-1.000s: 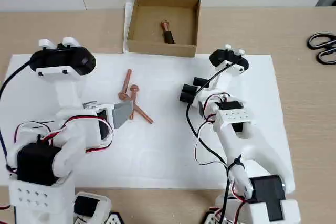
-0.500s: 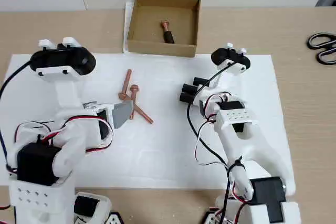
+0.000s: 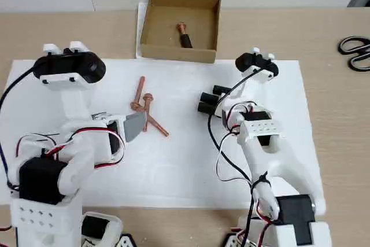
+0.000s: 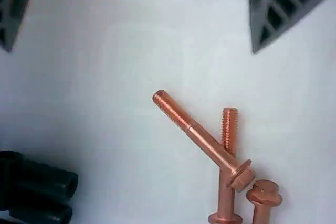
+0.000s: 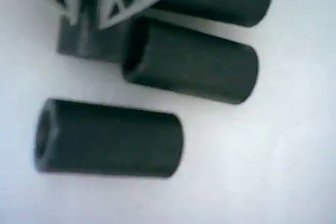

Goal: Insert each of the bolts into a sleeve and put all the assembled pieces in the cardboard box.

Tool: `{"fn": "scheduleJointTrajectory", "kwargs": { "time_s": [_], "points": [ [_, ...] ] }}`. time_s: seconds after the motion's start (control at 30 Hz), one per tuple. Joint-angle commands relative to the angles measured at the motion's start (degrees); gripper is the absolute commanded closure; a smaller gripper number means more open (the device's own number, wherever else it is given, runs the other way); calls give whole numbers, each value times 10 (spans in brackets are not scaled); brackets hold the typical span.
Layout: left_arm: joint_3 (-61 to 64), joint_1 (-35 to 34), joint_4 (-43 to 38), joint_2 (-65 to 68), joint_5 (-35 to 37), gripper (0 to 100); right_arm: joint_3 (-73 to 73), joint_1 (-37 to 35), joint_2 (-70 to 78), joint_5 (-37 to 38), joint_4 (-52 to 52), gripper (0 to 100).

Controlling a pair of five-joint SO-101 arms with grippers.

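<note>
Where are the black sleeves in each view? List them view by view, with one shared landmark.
High view: black sleeves mid-sheet, between the copper bolts and the right arm.
Left wrist view: sleeves at the frame edge, apart from the bolts.
Right wrist view: three sleeves lying side by side, close by the right gripper.
Shared landmark: the white sheet under them.

Copper-coloured bolts (image 4: 202,140), black sleeves (image 5: 191,66), brown cardboard box (image 3: 176,53), white sheet (image 3: 185,160), tan table (image 3: 335,114).
</note>
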Motion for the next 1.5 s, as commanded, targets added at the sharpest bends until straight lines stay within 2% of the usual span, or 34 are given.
{"fn": "scheduleJointTrajectory", "kwargs": {
  "time_s": [0.0, 0.27, 0.5, 0.67, 0.97, 1.47],
  "points": [
    [-2, -2, 3, -7, -4, 725, -11, -7, -2, -1, 0, 991],
    [-2, -2, 3, -7, -4, 725, -11, -6, -7, 0, 0, 989],
    [-2, -2, 3, -7, -4, 725, -18, -6, -7, 0, 0, 879],
    [-2, -2, 3, -7, -4, 725, -19, -7, -7, -1, 0, 909],
    [-2, -2, 3, -7, -4, 725, -18, -58, -1, -2, -5, 916],
    [-1, -2, 3, -7, -4, 725, -15, -36, 0, -1, -1, 916]
  ]
}}
